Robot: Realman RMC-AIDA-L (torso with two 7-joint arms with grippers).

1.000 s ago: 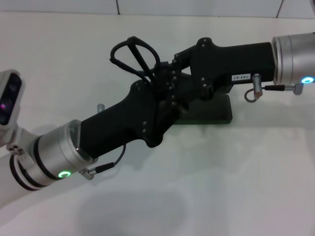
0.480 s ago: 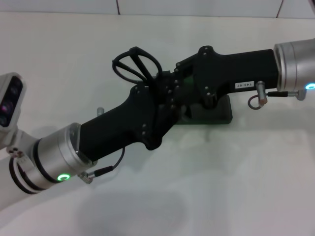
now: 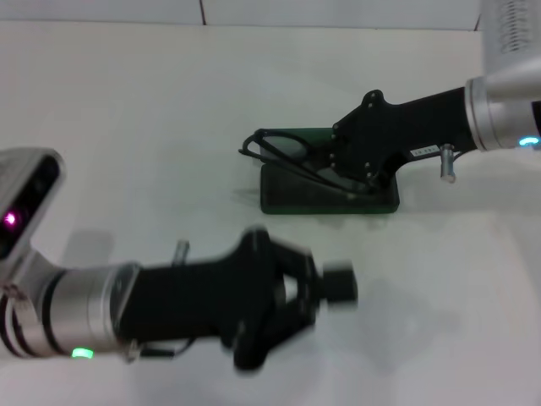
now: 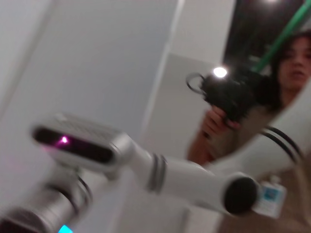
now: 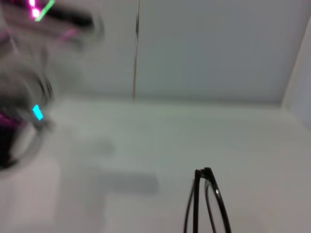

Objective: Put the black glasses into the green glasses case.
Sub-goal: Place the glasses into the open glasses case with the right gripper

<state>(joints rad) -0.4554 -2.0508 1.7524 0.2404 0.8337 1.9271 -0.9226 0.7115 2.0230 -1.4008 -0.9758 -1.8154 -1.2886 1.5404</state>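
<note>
My right gripper (image 3: pixel 325 165) has its fingers clamped on the black glasses (image 3: pixel 283 156), long axis along the open green glasses case (image 3: pixel 330 196) directly beneath (left gripper (image 3: pixel 317 292) nearly shut, farther off)

The work surface is a plain white table (image 3: pixel 169 110), matte and unmarked. Behind its far edge stands a pale wall (image 3: pixel 338 10) divided by thin dark vertical seams, one toward the far left part and one at the far right corner. In the left wrist view a person (image 4: pixel 286 63) with dark hair stands beyond the table, holding a dark camera (image 4: pixel 228 92) with a lit lamp up in one hand. A green rod (image 4: pixel 284 36) runs diagonally beside the person's head.
</note>
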